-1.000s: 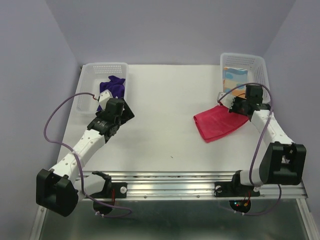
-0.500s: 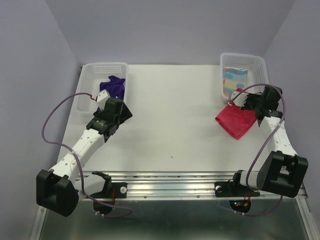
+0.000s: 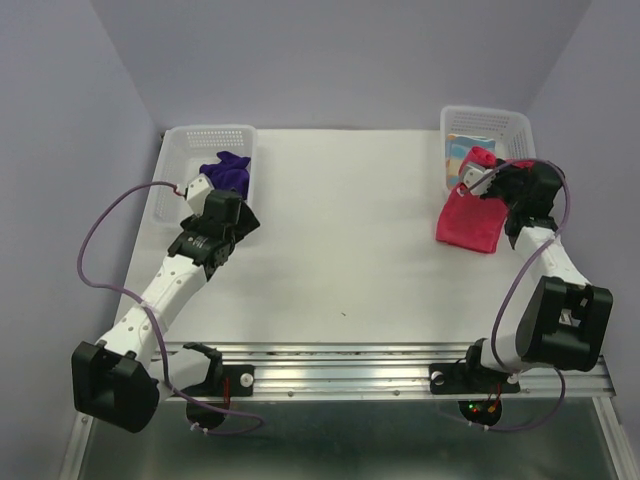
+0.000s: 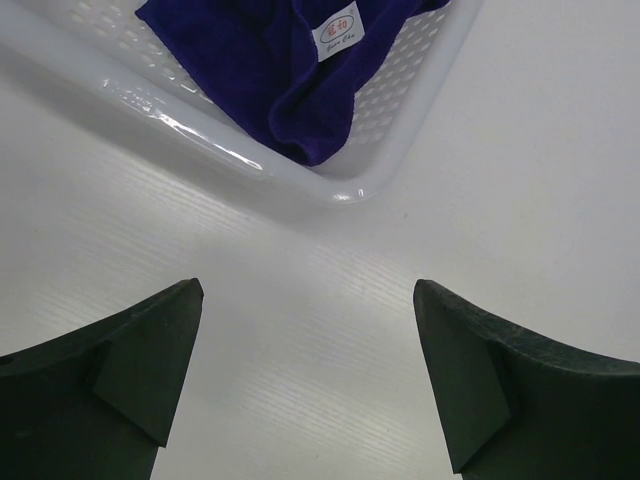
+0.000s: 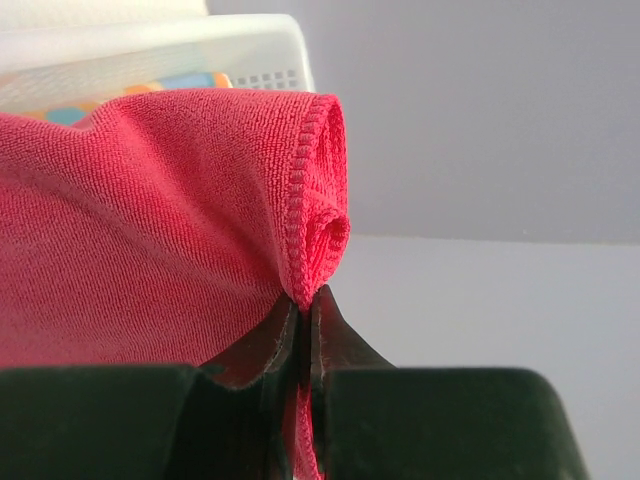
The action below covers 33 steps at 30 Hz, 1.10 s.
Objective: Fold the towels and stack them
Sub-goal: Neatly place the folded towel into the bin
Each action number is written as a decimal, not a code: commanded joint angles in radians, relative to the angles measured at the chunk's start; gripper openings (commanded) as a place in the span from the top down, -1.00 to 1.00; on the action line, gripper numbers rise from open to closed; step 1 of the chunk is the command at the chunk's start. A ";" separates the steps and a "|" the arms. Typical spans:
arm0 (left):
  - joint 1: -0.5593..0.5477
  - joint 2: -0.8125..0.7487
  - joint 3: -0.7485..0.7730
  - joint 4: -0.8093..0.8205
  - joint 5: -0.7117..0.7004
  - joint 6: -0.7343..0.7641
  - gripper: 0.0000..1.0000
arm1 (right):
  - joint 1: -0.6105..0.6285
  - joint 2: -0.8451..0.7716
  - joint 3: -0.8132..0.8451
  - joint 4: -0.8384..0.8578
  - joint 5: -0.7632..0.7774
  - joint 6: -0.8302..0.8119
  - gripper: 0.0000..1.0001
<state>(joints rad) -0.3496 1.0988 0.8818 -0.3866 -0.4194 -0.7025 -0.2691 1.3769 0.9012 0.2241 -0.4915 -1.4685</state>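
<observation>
White table [image 3: 340, 250], arms bolted at its near edge.

Left side: left gripper [image 4: 308, 292] hovers low over the table, just short of the left basket [image 3: 178, 145]. Its fingers are wide apart with nothing between them.

Right side: right gripper [image 5: 305, 300] is pinched tight on a bunched, hemmed edge of the pink towel [image 3: 468, 222]. The cloth hangs from the grip at the near-left corner of the right basket [image 3: 520, 130]. Cannot tell whether its lower edge touches the table.

Farther back: purple towel [image 3: 228, 170], crumpled with its white tag [image 4: 338, 30] up, lies in the left basket. Blue-and-orange towel [image 3: 466, 152] lies in the right basket.
</observation>
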 commanded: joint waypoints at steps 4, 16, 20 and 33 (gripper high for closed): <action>0.021 0.018 0.060 0.005 -0.036 0.029 -0.98 | -0.005 0.068 0.013 0.409 0.007 0.115 0.94; 0.052 0.006 0.048 0.000 -0.042 0.032 -0.98 | -0.005 0.250 0.082 0.578 0.059 0.195 0.94; 0.063 0.018 0.051 -0.001 -0.038 0.034 -0.97 | -0.005 0.316 0.119 0.670 0.071 0.246 0.94; 0.095 0.045 0.082 -0.001 -0.038 0.051 -0.97 | -0.005 0.542 0.249 0.770 -0.002 0.301 0.93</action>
<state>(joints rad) -0.2657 1.1423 0.9096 -0.3901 -0.4271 -0.6693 -0.2687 1.8839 1.0672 0.8600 -0.4507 -1.2018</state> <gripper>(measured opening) 0.986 0.078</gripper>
